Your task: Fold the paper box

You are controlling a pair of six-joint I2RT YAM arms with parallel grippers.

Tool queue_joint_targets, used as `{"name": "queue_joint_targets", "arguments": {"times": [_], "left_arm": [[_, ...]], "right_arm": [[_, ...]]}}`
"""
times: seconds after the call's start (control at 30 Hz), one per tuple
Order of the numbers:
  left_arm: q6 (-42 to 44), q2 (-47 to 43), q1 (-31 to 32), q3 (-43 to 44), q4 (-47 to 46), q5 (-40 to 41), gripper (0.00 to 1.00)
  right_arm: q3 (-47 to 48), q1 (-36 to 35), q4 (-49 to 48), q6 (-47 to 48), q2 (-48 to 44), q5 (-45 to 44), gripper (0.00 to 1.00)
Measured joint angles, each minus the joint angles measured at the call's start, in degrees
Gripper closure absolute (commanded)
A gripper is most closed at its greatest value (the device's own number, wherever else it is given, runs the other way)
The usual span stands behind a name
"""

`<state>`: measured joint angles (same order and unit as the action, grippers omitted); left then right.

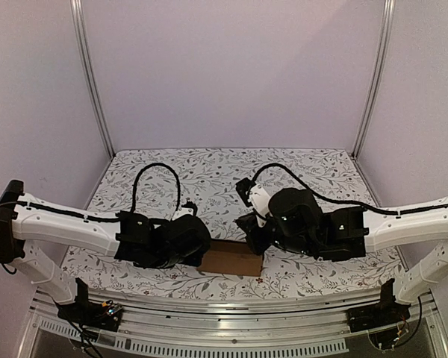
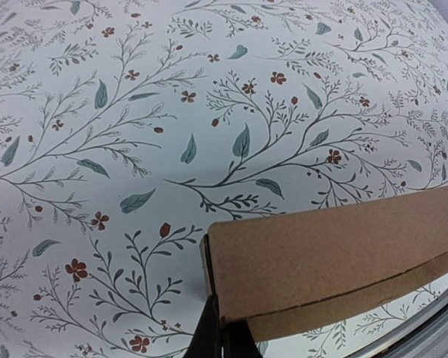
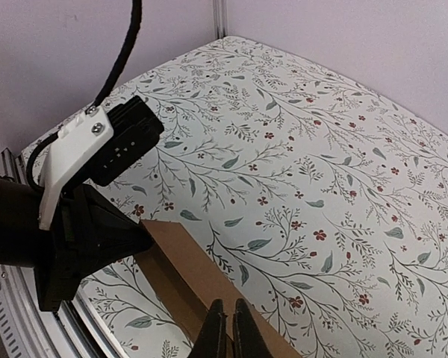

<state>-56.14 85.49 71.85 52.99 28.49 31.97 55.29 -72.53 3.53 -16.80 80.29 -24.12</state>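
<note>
Left gripper point(image 2: 222, 339) pinched together at the corner of the paper box point(image 2: 336, 246), arm stretched low and inward. Right gripper point(image 3: 230, 332), fingers all but together, mirrors it. The plain brown box lies between them near the floral table's point(image 1: 209, 171) front edge.

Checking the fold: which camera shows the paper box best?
Left wrist: the paper box fills the lower right, top face and edge clear. Top external shows a small brown patch; right wrist a slanted strip.

floral tablecloth point(image 1: 209, 168) w/ red blooms & grey-green leaves; plain lilac walls point(image 1: 231, 67) behind; alu corner posts point(image 1: 91, 74); alu rail point(image 1: 224, 307) at front
</note>
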Motion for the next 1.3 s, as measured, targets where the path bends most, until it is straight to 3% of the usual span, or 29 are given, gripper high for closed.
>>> {"name": "queue_joint_targets", "arguments": {"times": [0.5, 0.67, 0.8, 1.1, 1.3], "left_arm": [[0.0, 0.0, 0.0, 0.0, -0.3, 0.0, 1.00], [-0.3, 0.1, 0.0, -0.1, -0.3, -0.1, 0.75], [-0.9, 0.0, 0.2, -0.2, -0.3, -0.9, 0.64], [-0.3, -1.8, 0.2, -1.9, -0.2, -5.2, 0.46], [3.7, -6.0, 0.3, -2.2, 1.0, -9.7, 0.41]], "right_arm": [[0.3, 0.0, -10.2, -2.2, 15.0, 1.2, 1.00], [-0.4, -0.3, -13.1, -3.8, 15.7, 0.6, 1.00], [-1.2, -0.7, -14.5, -4.9, 17.2, 0.3, 1.00], [-1.7, -1.0, -16.8, -6.8, 19.8, -0.9, 1.00], [-1.7, -1.0, -18.3, -7.1, 21.0, -1.1, 1.00]]}}
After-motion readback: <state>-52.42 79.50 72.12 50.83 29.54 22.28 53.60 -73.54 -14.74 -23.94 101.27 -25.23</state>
